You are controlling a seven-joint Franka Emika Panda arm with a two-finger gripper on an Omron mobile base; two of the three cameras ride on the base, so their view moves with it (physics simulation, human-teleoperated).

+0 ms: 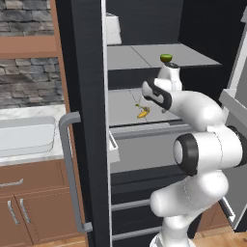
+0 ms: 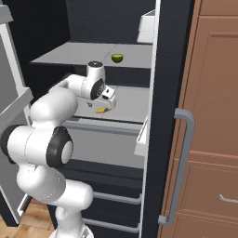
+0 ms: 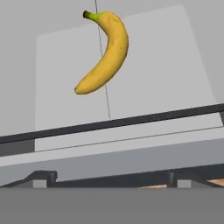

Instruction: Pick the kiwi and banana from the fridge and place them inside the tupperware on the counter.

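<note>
Gripper wide open, empty, hanging over fridge middle shelf. Banana lies near that shelf's front edge; kiwi on upper shelf; tupperware on counter.

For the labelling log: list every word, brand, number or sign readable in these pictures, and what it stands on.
None. No text, brand, number or sign shows on the tall black fridge, its pale grey shelves, the curved yellow banana, the small green kiwi or the pale translucent tupperware tray.
</note>
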